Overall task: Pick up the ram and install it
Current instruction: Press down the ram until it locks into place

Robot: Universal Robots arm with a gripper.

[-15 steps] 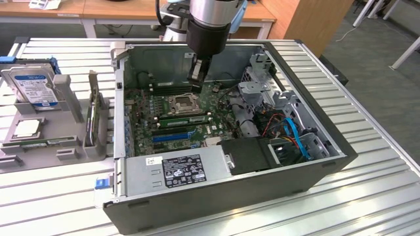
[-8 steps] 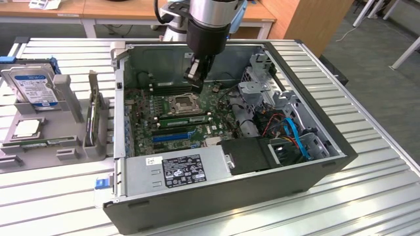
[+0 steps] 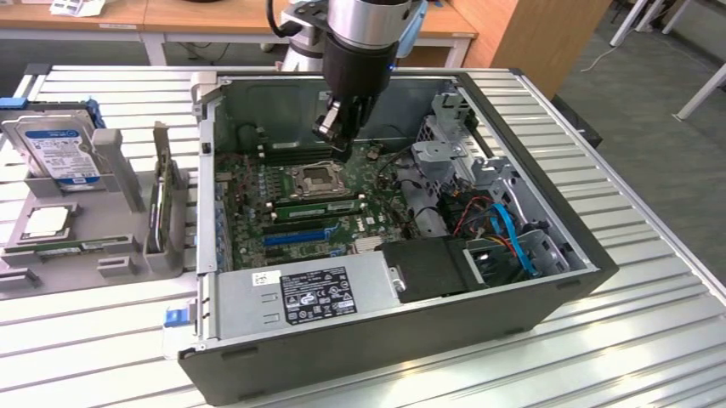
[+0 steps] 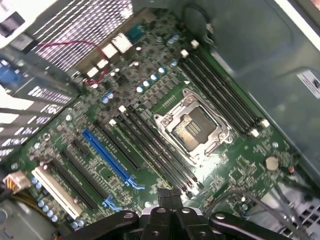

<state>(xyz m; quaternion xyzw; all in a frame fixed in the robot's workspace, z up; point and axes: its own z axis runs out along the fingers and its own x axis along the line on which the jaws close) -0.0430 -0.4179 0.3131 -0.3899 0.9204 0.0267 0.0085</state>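
Observation:
My gripper (image 3: 336, 143) hangs inside the open computer case (image 3: 545, 212), above the far part of the motherboard (image 3: 340, 183) and just beyond the CPU socket (image 3: 314, 178). Its fingers are shut together with nothing between them. In the wrist view the shut gripper (image 4: 169, 194) points down at the board near the ends of the dark memory slots (image 4: 150, 145) beside the CPU socket (image 4: 192, 127). A long thin green ram (image 3: 318, 205) stands on edge in a slot between the socket and the blue slot (image 3: 297, 237).
A grey holder (image 3: 68, 255) at the exterior view's left carries a hard drive (image 3: 59, 149), an upright green card (image 3: 170, 208) and a thin green strip (image 3: 85, 246) lying flat. The power supply (image 3: 306, 293), drive cage (image 3: 448, 157) and blue cables (image 3: 516, 242) crowd the case.

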